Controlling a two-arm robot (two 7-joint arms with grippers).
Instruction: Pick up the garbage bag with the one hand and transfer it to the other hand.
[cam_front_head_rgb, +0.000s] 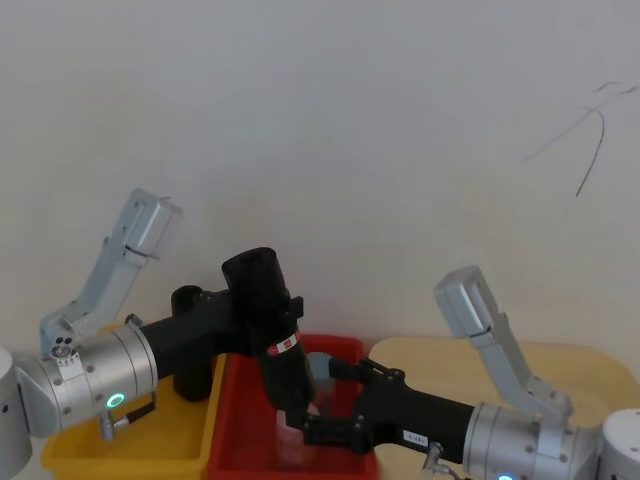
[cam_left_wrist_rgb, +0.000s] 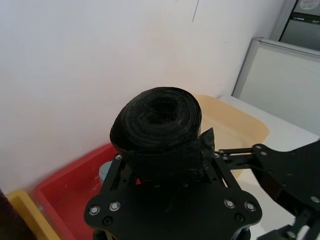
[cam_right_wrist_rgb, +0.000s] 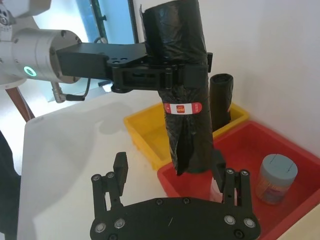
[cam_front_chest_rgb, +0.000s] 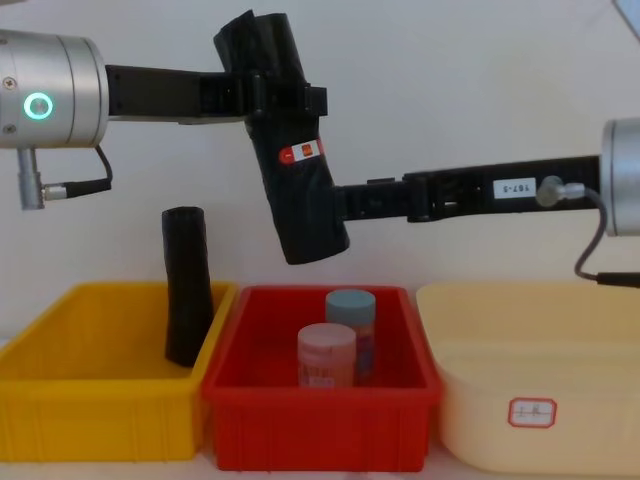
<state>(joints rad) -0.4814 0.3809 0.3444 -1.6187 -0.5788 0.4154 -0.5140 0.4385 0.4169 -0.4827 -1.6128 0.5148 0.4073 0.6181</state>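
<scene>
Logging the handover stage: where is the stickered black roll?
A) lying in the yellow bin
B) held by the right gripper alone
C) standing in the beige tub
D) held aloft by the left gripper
D: the left gripper is shut on the garbage bag above the red bin; the right gripper is open just beside its lower end.

The small white tag (cam_front_chest_rgb: 510, 187) on the body of my right gripper (cam_front_chest_rgb: 345, 204) carries dark print that looks like "167-5", though I am not sure of every digit. The red-and-white sticker (cam_front_chest_rgb: 301, 153) on the side of the garbage bag (cam_front_chest_rgb: 300, 200) bears print too small for me to read. The same goes for the red-bordered label (cam_front_chest_rgb: 532, 411) on the front of the beige tub (cam_front_chest_rgb: 600, 400) and the labels on the pink jar (cam_front_chest_rgb: 327, 360) and the blue-grey jar (cam_front_chest_rgb: 351, 305).
</scene>
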